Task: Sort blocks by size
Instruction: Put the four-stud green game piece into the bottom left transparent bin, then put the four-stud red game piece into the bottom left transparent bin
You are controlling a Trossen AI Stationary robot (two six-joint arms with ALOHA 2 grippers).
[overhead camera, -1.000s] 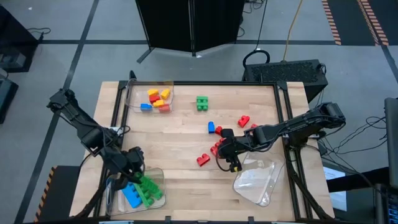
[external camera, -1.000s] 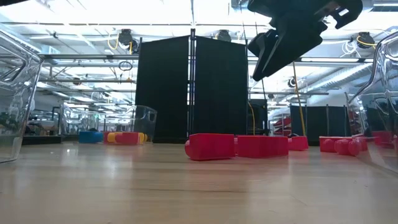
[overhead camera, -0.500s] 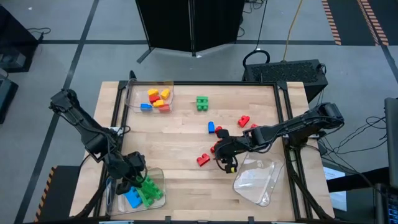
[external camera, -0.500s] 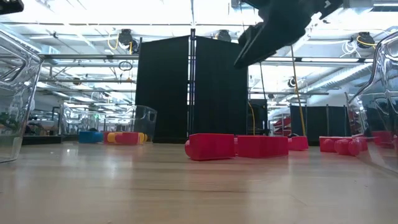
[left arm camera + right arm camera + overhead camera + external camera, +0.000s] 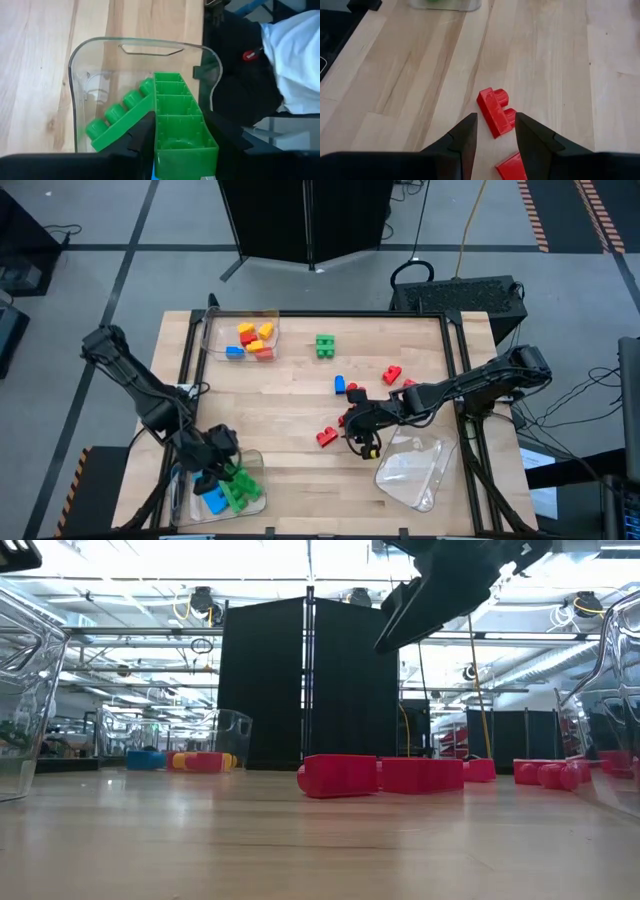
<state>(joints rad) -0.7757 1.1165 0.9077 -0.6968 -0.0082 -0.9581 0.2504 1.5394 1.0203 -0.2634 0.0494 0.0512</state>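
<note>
At the desk's near-left corner, the left gripper [image 5: 212, 472] hung over a clear tray [image 5: 75, 100], its fingers [image 5: 142, 135] clamped on a long green block [image 5: 179, 125] held upright above the tray. A second long green block [image 5: 120, 119] lay tilted inside that tray, with a blue block [image 5: 212, 502] beside it. Another clear tray [image 5: 212, 328] at the far-left corner held small yellow, orange, red and blue blocks [image 5: 252, 340]. A green block [image 5: 324, 346] sat alone near the far edge. Near the desk's middle lay a small blue block [image 5: 340, 384]. The right gripper [image 5: 356, 432] hovered well above a red block [image 5: 496, 112], fingers [image 5: 465, 137] spread narrowly and holding nothing. More red blocks [image 5: 391, 374] were scattered nearby. An empty-looking third tray [image 5: 415, 470] sat at the near-right corner.
</note>
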